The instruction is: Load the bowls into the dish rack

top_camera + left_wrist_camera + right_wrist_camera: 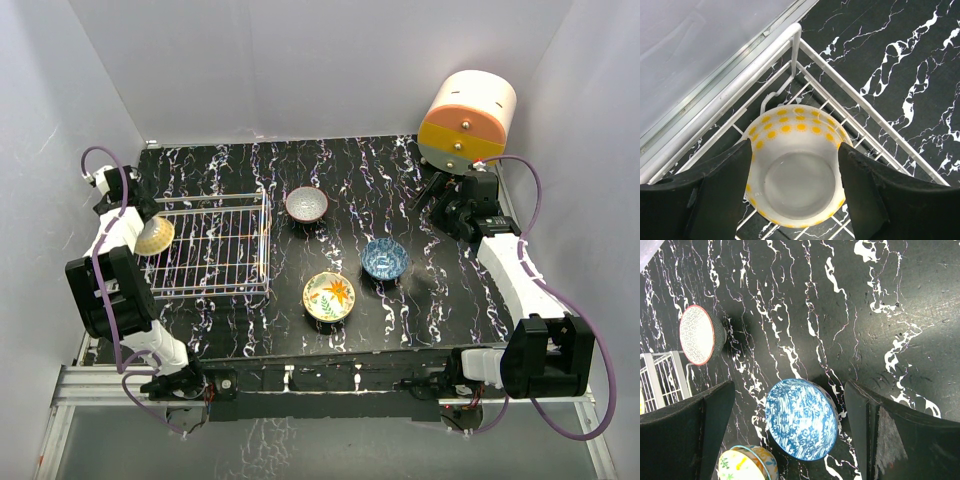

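The bowls are split between the dish rack point(265, 240) and the counter point(400, 190) to its right. At the rack's left end, close to a corner, lies the cream-yellow bowl point(792, 175). Its near edge is inside the wrist camera's frame. The left end effector point(795, 147) flanks this bowl with a finger at each side. Whether the fingers press it or have let go cannot be told. From above, the left arm covers part of that end of the rack.

Just right of the rack's far corner stands the grey-white bowl point(306, 204). The flowered bowl point(329, 296) is right of the near corner and is cut off in the right wrist view. Farther right is the blue-white bowl point(384, 259). The right end effector point(790, 385) hangs released behind it and to its right, jaws wide and gripping nothing.
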Controlling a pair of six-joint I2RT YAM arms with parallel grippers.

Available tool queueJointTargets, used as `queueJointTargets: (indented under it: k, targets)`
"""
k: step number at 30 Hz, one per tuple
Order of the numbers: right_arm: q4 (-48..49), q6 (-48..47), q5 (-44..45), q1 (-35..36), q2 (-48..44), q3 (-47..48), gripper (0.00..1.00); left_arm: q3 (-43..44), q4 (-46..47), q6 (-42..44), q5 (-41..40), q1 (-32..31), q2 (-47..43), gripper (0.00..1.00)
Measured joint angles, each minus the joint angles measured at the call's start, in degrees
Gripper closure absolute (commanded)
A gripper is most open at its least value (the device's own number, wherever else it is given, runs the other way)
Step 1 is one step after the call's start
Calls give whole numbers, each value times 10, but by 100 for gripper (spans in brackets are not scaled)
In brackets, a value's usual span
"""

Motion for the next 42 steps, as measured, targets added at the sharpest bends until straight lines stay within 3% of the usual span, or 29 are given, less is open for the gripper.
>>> queueJointTargets:
  k: [7,24,42]
  targets:
    - [0,0,-3,0,0,0,7,0,1,1,16,0,-11,14]
    - [1,0,-11,0,0,-4,7,-60,-32,3,103,-56,-162,20]
    - [6,2,-15,0,0,-13,7,-68,-29,-8,132,-57,-57,20]
